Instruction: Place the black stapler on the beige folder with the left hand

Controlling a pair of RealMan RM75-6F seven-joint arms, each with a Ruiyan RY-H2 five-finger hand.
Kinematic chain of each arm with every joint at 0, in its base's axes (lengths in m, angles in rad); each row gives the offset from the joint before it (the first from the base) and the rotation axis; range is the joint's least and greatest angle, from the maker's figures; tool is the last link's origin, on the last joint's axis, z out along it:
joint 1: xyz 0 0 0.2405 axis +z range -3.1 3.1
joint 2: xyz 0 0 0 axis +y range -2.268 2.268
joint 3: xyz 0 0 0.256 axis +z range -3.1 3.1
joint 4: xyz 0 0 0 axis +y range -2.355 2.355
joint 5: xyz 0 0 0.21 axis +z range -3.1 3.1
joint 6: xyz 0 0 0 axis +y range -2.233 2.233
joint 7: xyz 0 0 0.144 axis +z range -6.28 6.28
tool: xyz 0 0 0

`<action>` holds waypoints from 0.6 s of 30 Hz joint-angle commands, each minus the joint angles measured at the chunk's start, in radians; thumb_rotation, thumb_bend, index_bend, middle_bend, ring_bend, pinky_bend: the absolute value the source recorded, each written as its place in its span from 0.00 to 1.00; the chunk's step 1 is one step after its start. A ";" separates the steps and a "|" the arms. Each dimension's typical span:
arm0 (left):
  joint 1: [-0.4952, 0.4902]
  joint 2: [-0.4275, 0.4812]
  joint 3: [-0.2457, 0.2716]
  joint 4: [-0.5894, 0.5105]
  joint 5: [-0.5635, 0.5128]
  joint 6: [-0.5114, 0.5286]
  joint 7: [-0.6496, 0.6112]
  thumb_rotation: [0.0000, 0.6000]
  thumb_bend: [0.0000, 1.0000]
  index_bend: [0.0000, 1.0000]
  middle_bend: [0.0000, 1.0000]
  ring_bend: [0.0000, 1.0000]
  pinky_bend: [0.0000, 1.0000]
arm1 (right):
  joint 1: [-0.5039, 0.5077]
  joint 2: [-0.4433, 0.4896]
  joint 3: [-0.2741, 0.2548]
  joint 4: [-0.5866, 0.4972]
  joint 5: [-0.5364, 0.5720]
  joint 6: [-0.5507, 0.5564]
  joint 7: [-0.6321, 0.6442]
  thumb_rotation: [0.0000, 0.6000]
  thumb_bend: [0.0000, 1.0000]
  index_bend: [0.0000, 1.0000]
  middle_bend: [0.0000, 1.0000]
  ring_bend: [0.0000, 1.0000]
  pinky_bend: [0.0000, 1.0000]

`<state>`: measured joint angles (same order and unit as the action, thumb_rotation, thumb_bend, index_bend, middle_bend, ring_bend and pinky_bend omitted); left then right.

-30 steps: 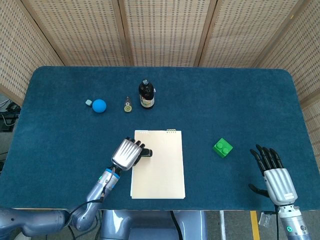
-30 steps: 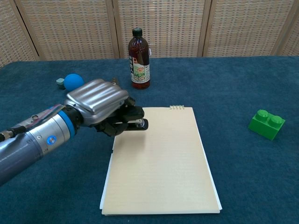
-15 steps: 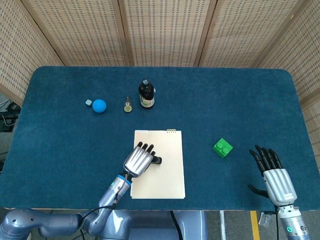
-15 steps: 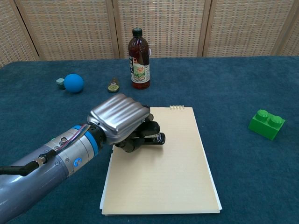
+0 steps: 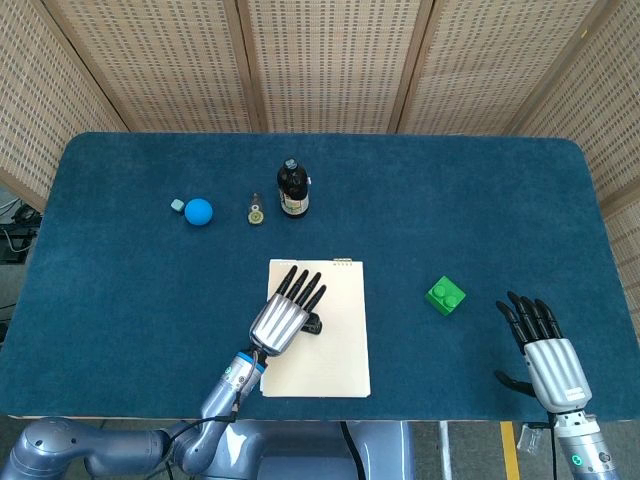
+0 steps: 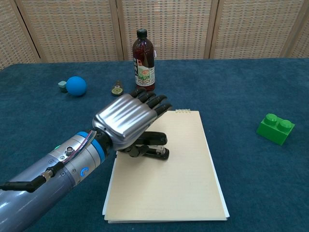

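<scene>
The black stapler [image 5: 313,324] [image 6: 153,145] lies on the left half of the beige folder [image 5: 335,345] [image 6: 178,183], which is flat on the blue table. My left hand [image 5: 283,318] [image 6: 128,123] hovers over the stapler with its fingers stretched straight out and apart, holding nothing. Its thumb lies close by the stapler's near end, and the palm hides part of the stapler in the head view. My right hand [image 5: 545,355] hovers open near the front right table edge, fingers spread, far from the folder.
A brown bottle [image 5: 292,188] [image 6: 144,60] stands behind the folder. A blue ball [image 5: 198,211] [image 6: 76,85], a small grey cube [image 5: 177,205] and a small round piece [image 5: 256,210] lie at the back left. A green brick [image 5: 446,295] [image 6: 275,128] sits right of the folder.
My left hand carried the stapler from the folder's left edge onto the sheet, then uncurled its fingers and let it go. The right hand stayed still.
</scene>
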<state>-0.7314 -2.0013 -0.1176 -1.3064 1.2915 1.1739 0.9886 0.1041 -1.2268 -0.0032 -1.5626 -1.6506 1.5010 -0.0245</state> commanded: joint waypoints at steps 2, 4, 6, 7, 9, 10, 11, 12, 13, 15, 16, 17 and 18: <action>0.012 -0.016 0.001 0.019 0.055 0.059 -0.048 1.00 0.32 0.00 0.00 0.00 0.00 | 0.000 -0.001 0.001 0.001 -0.001 0.003 -0.003 1.00 0.13 0.02 0.00 0.00 0.00; 0.027 0.006 -0.001 -0.011 0.071 0.088 -0.073 1.00 0.32 0.00 0.00 0.00 0.00 | -0.001 -0.001 0.001 0.001 -0.002 0.004 -0.003 1.00 0.13 0.02 0.00 0.00 0.00; 0.047 0.045 0.006 -0.057 0.097 0.120 -0.107 1.00 0.32 0.00 0.00 0.00 0.00 | 0.000 -0.002 0.000 0.000 -0.003 0.002 -0.007 1.00 0.13 0.02 0.00 0.00 0.00; 0.056 0.062 0.009 -0.074 0.108 0.135 -0.120 1.00 0.32 0.00 0.00 0.00 0.00 | -0.001 -0.002 -0.002 0.000 -0.003 0.002 -0.009 1.00 0.13 0.02 0.00 0.00 0.00; 0.080 0.103 0.021 -0.113 0.129 0.167 -0.148 1.00 0.32 0.00 0.00 0.00 0.00 | 0.000 -0.004 -0.003 0.000 -0.008 0.002 -0.015 1.00 0.13 0.02 0.00 0.00 0.00; 0.087 0.117 0.025 -0.125 0.134 0.174 -0.157 1.00 0.32 0.00 0.00 0.00 0.00 | -0.001 -0.005 -0.004 0.000 -0.009 0.003 -0.017 1.00 0.13 0.02 0.00 0.00 0.00; 0.100 0.139 0.032 -0.145 0.142 0.188 -0.172 1.00 0.32 0.00 0.00 0.00 0.00 | -0.001 -0.006 -0.004 0.000 -0.010 0.004 -0.021 1.00 0.13 0.02 0.00 0.00 0.00; 0.118 0.169 0.043 -0.170 0.154 0.208 -0.193 1.00 0.32 0.00 0.00 0.00 0.00 | -0.002 -0.007 -0.004 0.000 -0.010 0.005 -0.025 1.00 0.13 0.02 0.00 0.00 0.00; 0.133 0.193 0.052 -0.187 0.164 0.224 -0.212 1.00 0.31 0.00 0.00 0.00 0.00 | -0.002 -0.008 -0.004 0.000 -0.011 0.006 -0.027 1.00 0.13 0.02 0.00 0.00 0.00; 0.180 0.257 0.072 -0.223 0.177 0.277 -0.248 1.00 0.31 0.00 0.00 0.00 0.00 | -0.003 -0.009 -0.004 0.000 -0.012 0.009 -0.037 1.00 0.13 0.02 0.00 0.00 0.00; 0.208 0.292 0.086 -0.247 0.176 0.303 -0.252 1.00 0.31 0.00 0.00 0.00 0.00 | -0.004 -0.009 -0.004 -0.001 -0.013 0.010 -0.044 1.00 0.13 0.02 0.00 0.00 0.00; 0.238 0.335 0.102 -0.281 0.167 0.322 -0.245 1.00 0.30 0.00 0.00 0.00 0.00 | -0.005 -0.011 -0.003 -0.001 -0.013 0.011 -0.053 1.00 0.13 0.02 0.00 0.00 0.00; 0.253 0.360 0.110 -0.303 0.162 0.331 -0.238 1.00 0.28 0.00 0.00 0.00 0.00 | -0.005 -0.012 -0.003 -0.002 -0.013 0.012 -0.057 1.00 0.13 0.02 0.00 0.00 0.00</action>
<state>-0.5440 -1.7231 -0.0457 -1.5395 1.4525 1.4515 0.7636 0.0997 -1.2371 -0.0065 -1.5638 -1.6631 1.5112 -0.0767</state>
